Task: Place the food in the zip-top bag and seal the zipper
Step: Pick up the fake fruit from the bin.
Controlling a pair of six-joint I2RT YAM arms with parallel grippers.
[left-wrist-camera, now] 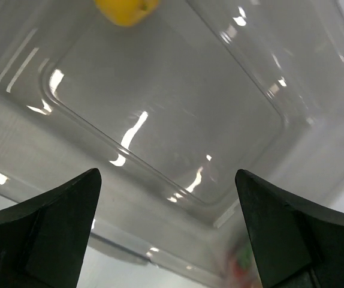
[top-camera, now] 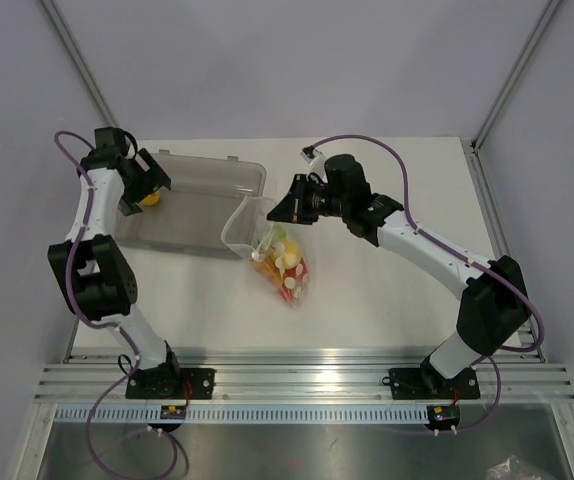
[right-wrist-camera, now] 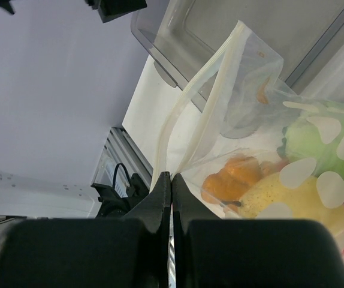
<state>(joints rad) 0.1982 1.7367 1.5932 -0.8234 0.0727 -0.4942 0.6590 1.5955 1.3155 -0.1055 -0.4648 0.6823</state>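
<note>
Right gripper (right-wrist-camera: pixel 171 180) is clamping the pale zip strip (right-wrist-camera: pixel 187 111) of the clear white-dotted plastic bag (top-camera: pixel 243 226), holding toy food (top-camera: pixel 285 265), beside the grey translucent bin (top-camera: pixel 197 215); left gripper (left-wrist-camera: pixel 167 180) is hovering, jaws apart, over that bin's yellow round piece (left-wrist-camera: pixel 127 9).

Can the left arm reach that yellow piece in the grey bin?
Probably yes: the left end effector hangs open over the bin, and the yellow piece lies uncovered inside.

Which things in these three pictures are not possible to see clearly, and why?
Left wrist view: the yellow piece is cut off by the top edge.
Right wrist view: food inside the zip-top bag is blurred by dotted plastic.
Top view: the zipper is too small to judge.
</note>
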